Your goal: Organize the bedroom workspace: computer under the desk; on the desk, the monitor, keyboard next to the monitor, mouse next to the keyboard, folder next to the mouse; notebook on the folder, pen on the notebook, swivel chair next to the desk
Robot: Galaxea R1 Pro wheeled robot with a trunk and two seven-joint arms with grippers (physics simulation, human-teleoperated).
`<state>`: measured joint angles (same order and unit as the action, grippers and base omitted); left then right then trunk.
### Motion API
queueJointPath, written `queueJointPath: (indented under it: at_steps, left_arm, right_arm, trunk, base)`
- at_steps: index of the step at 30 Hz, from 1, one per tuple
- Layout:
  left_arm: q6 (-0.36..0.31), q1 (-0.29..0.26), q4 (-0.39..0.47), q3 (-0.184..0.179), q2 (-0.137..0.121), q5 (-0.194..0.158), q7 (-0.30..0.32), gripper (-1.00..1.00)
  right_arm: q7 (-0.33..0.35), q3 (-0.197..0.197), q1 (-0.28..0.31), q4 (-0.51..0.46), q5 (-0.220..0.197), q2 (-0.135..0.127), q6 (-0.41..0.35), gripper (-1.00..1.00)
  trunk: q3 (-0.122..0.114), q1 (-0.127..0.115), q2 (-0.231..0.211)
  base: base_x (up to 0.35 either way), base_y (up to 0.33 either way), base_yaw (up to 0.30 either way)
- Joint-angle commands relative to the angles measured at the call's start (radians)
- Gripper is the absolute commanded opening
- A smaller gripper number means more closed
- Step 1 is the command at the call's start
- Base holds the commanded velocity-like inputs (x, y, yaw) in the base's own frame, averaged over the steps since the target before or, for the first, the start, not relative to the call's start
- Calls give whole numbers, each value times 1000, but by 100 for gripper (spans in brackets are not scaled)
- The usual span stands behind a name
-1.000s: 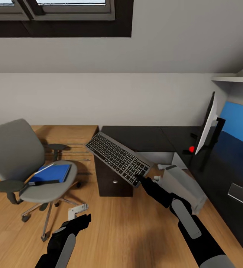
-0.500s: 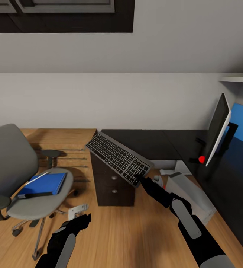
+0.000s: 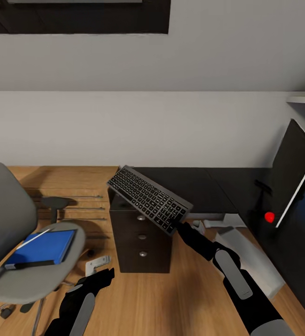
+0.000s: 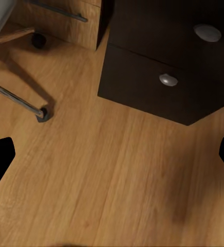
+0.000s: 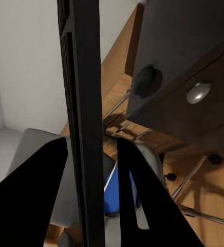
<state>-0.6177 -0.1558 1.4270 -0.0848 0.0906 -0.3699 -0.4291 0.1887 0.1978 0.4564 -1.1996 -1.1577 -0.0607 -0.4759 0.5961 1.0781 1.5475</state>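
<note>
My right gripper (image 3: 175,224) is shut on the near end of the keyboard (image 3: 148,199), which hangs tilted in the air above the desk's drawer unit (image 3: 141,242). In the right wrist view the keyboard (image 5: 84,118) is edge-on between my fingers (image 5: 40,195). My left gripper (image 3: 103,275) is open, low over the floor. The black desk (image 3: 194,184) runs behind. On it at the right stands the monitor (image 3: 294,172). Beside the desk lies the grey computer (image 3: 257,261). The swivel chair (image 3: 10,219) at the left carries the blue folder (image 3: 43,246), with a thin dark strip (image 3: 29,265) on it that I cannot identify.
A low light-wood counter (image 3: 68,186) runs along the wall behind the chair. A small light grey object (image 3: 96,264) lies on the wood floor just ahead of my left gripper. The left wrist view looks down on the floor, the drawer unit (image 4: 163,67) and a chair leg (image 4: 19,100).
The whole view has shifted: the desk and drawer unit are nearer, the chair sits further left, the monitor further right. The keyboard stays gripped in the same pose. The left arm is unchanged.
</note>
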Motion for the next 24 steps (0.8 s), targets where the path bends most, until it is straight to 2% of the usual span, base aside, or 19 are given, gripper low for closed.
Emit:
queueJointPath:
  at_steps: [1,6,11,14,15,17,18,19,22,24]
  left_arm:
    - [-2,-1,1,-1,0,-11,-10,100]
    - [-3,-1,1,-1,0,-11,-10,100]
    - [-3,-1,1,-1,0,-11,-10,100]
    - [-4,-1,1,-1,0,-11,-10,100]
    - [-4,-1,1,-1,0,-11,-10,100]
    - [-4,-1,1,-1,0,-11,-10,100]
    - [-4,-1,1,-1,0,-11,-10,100]
    - [-4,-1,1,-1,1,-11,-10,100]
    - [-4,-1,1,-1,1,-11,-10,100]
    - [-4,-1,1,-1,1,-11,-10,100]
  right_arm:
    - [-1,0,1,-1,-8,0,-3,-100]
    - [-5,-1,1,-1,-7,2,-2,-100]
    - [-11,0,1,-1,-8,21,42,-100]
    - [-43,-1,1,-1,-9,48,142,-100]
    - [-73,0,0,-5,-11,58,214,-100]
    - [-100,4,-17,-20,-12,68,291,-100]
    - [-104,5,-25,-27,-12,71,307,-100]
    - [-131,8,-103,-88,-11,138,376,-100]
    - [-181,8,-129,-100,-8,166,391,-100]
    - [-195,9,-133,-102,-8,172,399,-100]
  trunk:
    - [1,1,0]
    - [1,1,0]
    - [1,1,0]
    - [1,1,0]
    - [1,1,0]
    - [1,1,0]
    - [1,1,0]
    - [1,1,0]
    - [1,1,0]
    - [1,1,0]
  base:
    - [326,0,0]
    - [249,0,0]
    - [45,0,0]
    - [11,0,0]
    - [4,0,0]
    - [2,0,0]
    - [1,0,0]
    - [0,0,0]
    - [0,0,0]
    - [0,0,0]
